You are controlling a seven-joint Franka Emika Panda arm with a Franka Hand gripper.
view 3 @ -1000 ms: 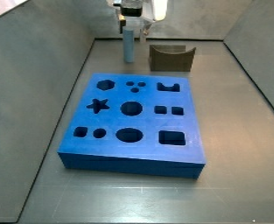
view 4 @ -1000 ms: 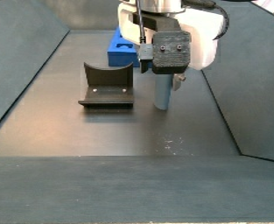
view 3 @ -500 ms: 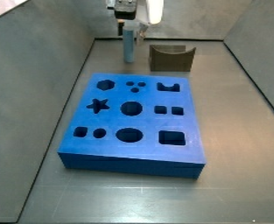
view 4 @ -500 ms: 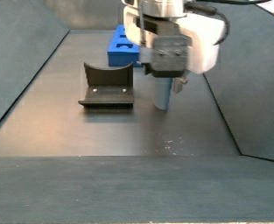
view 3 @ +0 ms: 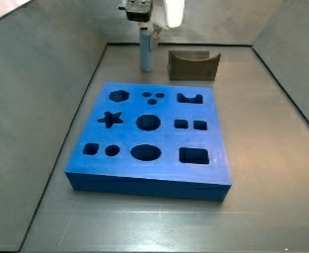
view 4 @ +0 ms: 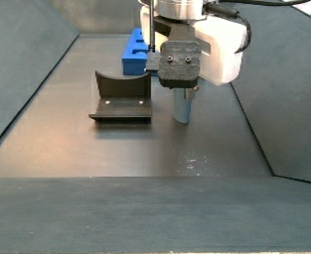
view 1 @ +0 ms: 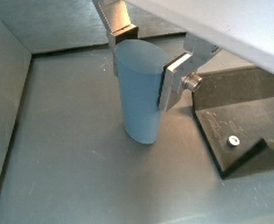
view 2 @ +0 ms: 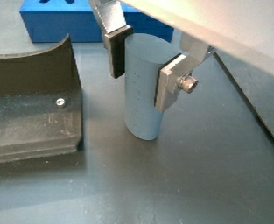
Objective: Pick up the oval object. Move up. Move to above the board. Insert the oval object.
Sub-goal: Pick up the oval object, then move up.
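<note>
White wrist housing w/ black front block, tool (view 2: pixel 145 61), silver plate fingers (view 2: pixel 172 80), dark pads, screw

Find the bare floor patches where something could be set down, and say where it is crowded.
Free: the grey floor between the board and the near edge, and the strips between it and both side walls. Crowded: the far end, where the gripper grips the oval object close beside the fixture.

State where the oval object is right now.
In both wrist views the oval object stands upright between the fingers of the gripper, beside the fixture. In a side view it is beyond the far end of the board.
</note>
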